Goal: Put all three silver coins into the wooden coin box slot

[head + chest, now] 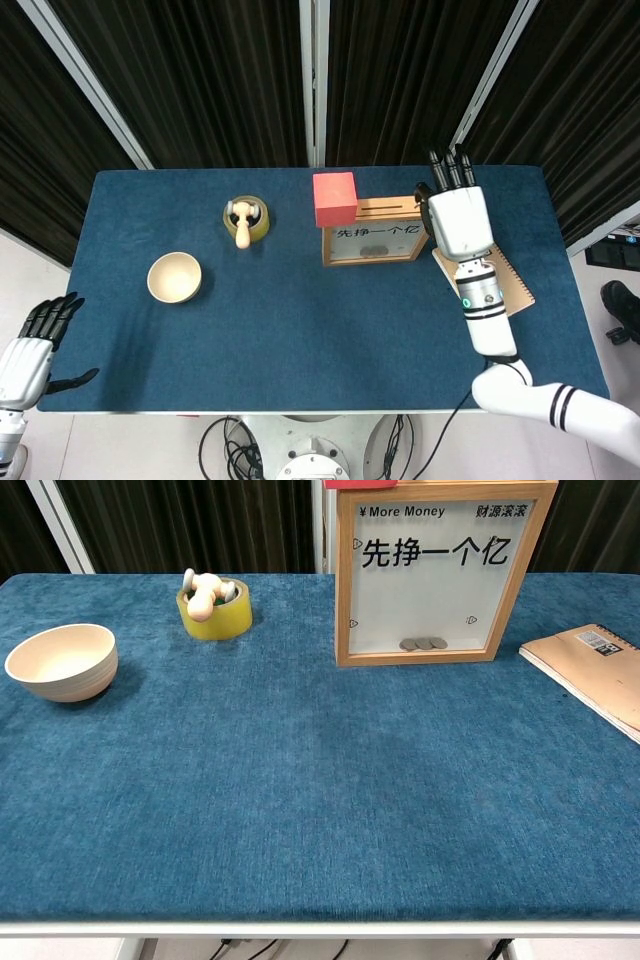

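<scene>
The wooden coin box point(380, 232) stands upright at the back middle of the blue table, its slot point(386, 209) on the top edge. Behind its glass front point(430, 570), silver coins point(423, 643) lie at the bottom. No loose coin shows on the cloth. My right hand point(455, 215) hovers over the box's right end, back to the camera, fingers straight and pointing away; nothing shows in it. It is out of the chest view. My left hand point(35, 340) hangs off the table's front left corner, fingers apart and empty.
A red block point(335, 198) sits at the box's left top corner. A brown notebook point(590, 660) lies to the right of the box, partly under my right forearm. A yellow tape roll point(214, 608) holding a wooden toy and a pale bowl point(62, 661) stand on the left.
</scene>
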Available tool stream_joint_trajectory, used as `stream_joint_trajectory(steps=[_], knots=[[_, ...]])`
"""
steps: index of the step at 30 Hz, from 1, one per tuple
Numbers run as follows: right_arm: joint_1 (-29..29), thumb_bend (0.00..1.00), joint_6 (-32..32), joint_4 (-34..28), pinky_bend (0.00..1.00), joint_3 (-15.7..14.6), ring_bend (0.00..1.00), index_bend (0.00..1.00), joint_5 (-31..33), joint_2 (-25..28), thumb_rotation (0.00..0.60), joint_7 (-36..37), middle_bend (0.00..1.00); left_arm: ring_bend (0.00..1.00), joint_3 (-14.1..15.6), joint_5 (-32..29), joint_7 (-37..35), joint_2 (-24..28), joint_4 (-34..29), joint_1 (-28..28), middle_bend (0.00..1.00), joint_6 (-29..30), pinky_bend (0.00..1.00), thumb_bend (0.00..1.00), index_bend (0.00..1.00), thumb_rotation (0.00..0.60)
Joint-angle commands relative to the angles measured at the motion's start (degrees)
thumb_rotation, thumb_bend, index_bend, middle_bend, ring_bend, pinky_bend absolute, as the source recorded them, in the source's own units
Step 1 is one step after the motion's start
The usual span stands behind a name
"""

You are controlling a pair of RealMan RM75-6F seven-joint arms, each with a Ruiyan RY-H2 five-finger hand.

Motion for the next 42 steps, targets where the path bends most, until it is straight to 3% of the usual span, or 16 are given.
stream_joint_trajectory(steps=[1,16,42], knots=[[2.39,0.45,-1.08,1.80,0.00,0.27,0.00,0.67,2.37,-2.34,0.600,-2.34,0.04,0.00,-0.01,-0.11,-0.06,0.05,0.03,-0.06,0.00,-0.19,0.00,0.00,0.03,0.600],[6.15,0.45,1.24,6.46,0.00,-1.50,0.00,0.67,9.23,-7.44,0.600,-8.69,0.03,0.00,-0.22,-0.02,-0.85,0.49,0.12,-0.28,0.00,-0.11,0.00,0.00,0.03,0.600],[9.61,0.45,4.64,8.95,0.00,-2.65,0.00,0.67,12.18,-10.83,0.600,-11.34,0.03,0.00,-0.33,-0.28,-2.36,0.72,0.92,-0.28,0.00,-0.01,0.00,0.00,0.03,0.600]])
